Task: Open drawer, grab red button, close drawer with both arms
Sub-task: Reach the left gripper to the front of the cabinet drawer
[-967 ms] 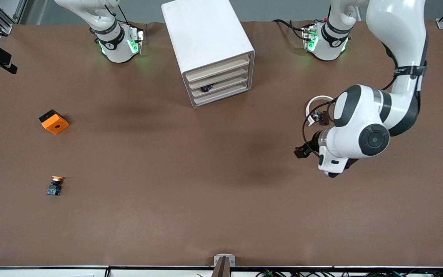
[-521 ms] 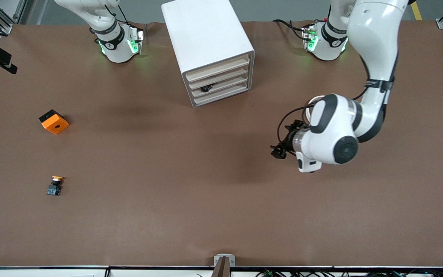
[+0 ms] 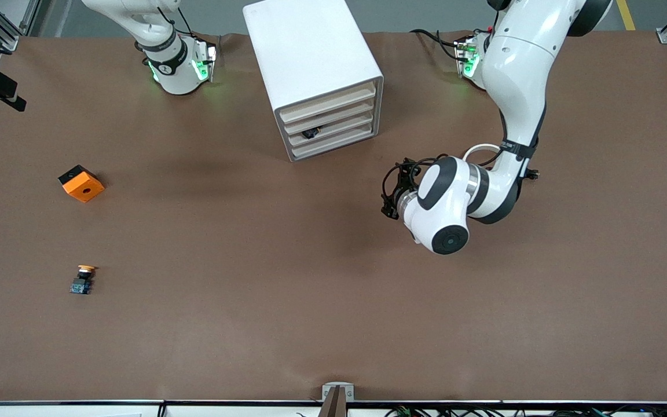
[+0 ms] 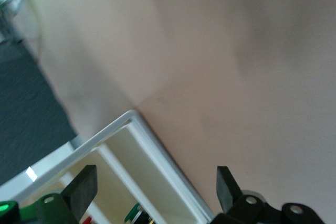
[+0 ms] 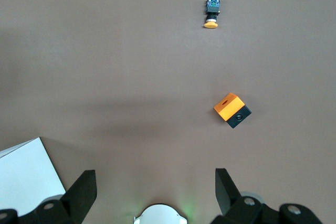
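**Brown table, white cabinet, both grippers apart**

Nearest the front camera: a dark rail with cables along the table [image 3: 333, 324] edge, plus a small metal bracket [image 3: 337, 392] at its middle. On the brown mat, toward the right arm's end: a yellow-capped button [image 3: 82, 279], then farther back an orange cube [image 3: 81, 183]. Over bare mat toward the left arm's end: left gripper [image 3: 392, 194], fingers [image 4: 83, 190] spread wide, holding nothing. Farther back, mid-table: white cabinet [image 3: 310, 63], four drawers, all shut; third drawer [image 3: 333, 128] down showing a small dark object, perhaps the red button, colour not discernible. Right gripper [image 5: 152, 192] high above the mat, fingers apart, empty, waiting. Along the back: two arm bases lit green, grey floor, metal frame posts at the corners.
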You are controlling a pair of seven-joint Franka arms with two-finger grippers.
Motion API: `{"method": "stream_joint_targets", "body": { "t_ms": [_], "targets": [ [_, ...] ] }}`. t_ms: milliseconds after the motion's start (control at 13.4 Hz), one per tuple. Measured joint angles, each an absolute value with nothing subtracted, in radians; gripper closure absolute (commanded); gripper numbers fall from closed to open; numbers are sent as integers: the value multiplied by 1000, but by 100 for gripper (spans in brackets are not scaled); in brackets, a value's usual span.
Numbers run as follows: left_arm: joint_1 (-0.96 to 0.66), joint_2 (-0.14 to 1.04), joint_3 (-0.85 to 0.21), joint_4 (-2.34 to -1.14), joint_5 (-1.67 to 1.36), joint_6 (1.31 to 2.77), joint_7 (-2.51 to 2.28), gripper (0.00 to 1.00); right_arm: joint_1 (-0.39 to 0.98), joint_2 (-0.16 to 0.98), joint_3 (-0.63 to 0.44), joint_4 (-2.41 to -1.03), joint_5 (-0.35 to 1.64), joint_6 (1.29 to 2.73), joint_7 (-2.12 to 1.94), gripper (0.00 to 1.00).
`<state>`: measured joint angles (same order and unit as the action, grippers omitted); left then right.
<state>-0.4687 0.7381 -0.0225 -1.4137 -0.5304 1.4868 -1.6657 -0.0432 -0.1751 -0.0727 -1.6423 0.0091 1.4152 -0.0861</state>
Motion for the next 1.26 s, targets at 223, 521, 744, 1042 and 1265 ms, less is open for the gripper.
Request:
{"method": "stream_joint_targets", "body": {
  "t_ms": [223,521,744,1042,1265],
  "targets": [
    [-469,763,-23,-1412,-622,1376,-1796,0,-43,-175,-73,-1642,9,1415,-86,0],
    [-491,802,-27,-1412,-713,1292,-1907,0,-43,-175,-73,-1642,9,1414,-86,0],
    [-505,837,-29,-1412,-795,1262,-1978,0,-43,-175,-73,-1642,9,1413,-86,0],
    [-526,876,-36,-1412,-876,1184,-2014,10,-43,-175,-73,-1642,9,1411,-86,0],
    [-546,890,-47,-1412,-883,1169,-2034,38,-43,-175,-73,-1642,9,1411,-86,0]
  ]
}}
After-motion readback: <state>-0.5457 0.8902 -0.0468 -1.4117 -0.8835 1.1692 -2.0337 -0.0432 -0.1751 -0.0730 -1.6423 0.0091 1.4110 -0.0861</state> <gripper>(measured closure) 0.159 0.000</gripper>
